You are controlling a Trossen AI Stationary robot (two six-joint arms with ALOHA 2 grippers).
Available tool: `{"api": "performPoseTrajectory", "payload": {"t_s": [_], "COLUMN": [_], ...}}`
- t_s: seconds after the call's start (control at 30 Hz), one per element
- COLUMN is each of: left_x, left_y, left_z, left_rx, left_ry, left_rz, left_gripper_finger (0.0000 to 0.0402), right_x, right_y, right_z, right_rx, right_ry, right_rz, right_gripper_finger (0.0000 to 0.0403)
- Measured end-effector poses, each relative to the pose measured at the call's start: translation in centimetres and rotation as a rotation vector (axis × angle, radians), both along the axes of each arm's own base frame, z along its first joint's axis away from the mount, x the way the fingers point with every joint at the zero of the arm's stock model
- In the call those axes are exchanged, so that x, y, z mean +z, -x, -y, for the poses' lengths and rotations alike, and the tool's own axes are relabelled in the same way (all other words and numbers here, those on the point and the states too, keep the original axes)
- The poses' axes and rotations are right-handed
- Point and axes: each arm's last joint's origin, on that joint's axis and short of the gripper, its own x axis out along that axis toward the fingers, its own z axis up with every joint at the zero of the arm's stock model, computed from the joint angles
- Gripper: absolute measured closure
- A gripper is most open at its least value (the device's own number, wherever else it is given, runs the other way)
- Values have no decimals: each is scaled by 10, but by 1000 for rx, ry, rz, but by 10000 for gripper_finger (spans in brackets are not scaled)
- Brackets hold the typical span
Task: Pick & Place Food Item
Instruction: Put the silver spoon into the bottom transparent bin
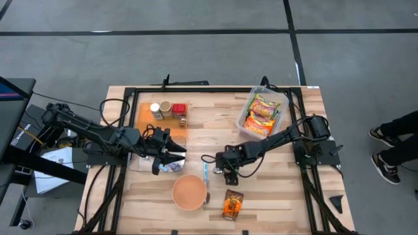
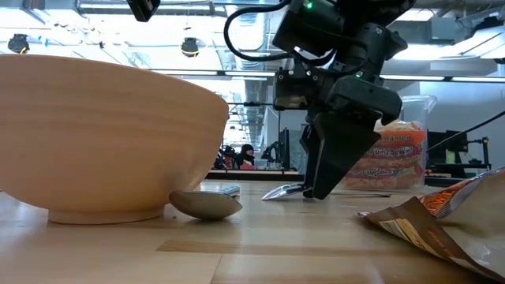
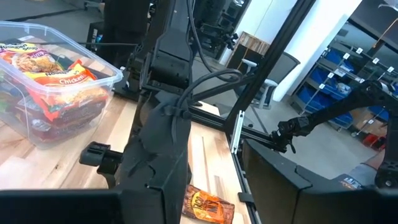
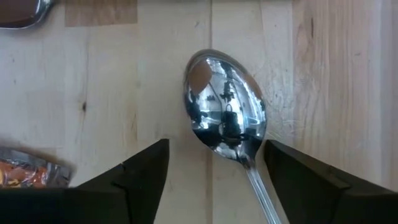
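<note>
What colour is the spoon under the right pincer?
Shiny mirror-like silver; the spoon shows best in the right wrist view, between the open right pincer fingers.

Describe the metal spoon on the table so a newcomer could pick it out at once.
Start at the round wooden bowl near the table's front edge. Just beyond it, the right gripper points down over a shiny spoon, its open jaws either side of the spoon's neck. It is bare polished metal, unlike the orange snack packet lying nearby.

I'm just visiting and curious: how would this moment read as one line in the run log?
right end effector: open, straddling spoon on table | left end effector: high above table, waiting | snack packet: untouched
</note>
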Motion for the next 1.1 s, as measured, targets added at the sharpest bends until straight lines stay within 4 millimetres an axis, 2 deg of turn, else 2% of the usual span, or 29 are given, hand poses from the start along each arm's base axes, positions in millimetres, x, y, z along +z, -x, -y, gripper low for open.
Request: {"api": "performPoseTrajectory", "payload": {"t_s": [0.13,0.4,0.47,0.63,0.73,0.83,1.0,1.1], "left_x": [0,0,0,0,0,0,0,-1], "left_y": [0,0,0,0,0,0,0,0], "left_z": [0,0,0,0,0,0,0,1], "left_rx": [0,0,0,0,0,-1,-1,-7], "left_ry": [1,1,1,1,1,1,-1,-7], "left_rz": [0,0,0,0,1,1,-1,-6], "left_gripper_finger": [253,253,253,253,253,253,253,253], "right_x": [-1,-1,-1,8,18,40,69,88], "right_y": [0,1,1,-6,-11,-23,-31,-34], "right_z": [0,1,1,-1,-4,-10,-11,-12], "right_rx": [-2,-7,-4,-19,9,57,71,82], "right_ry": [5,7,-5,-27,-41,-44,-2,6], "right_rz": [-4,-8,-7,-17,-51,-10,-22,-41], "right_gripper_finger": [188,360,388,365,371,393,379,387]}}
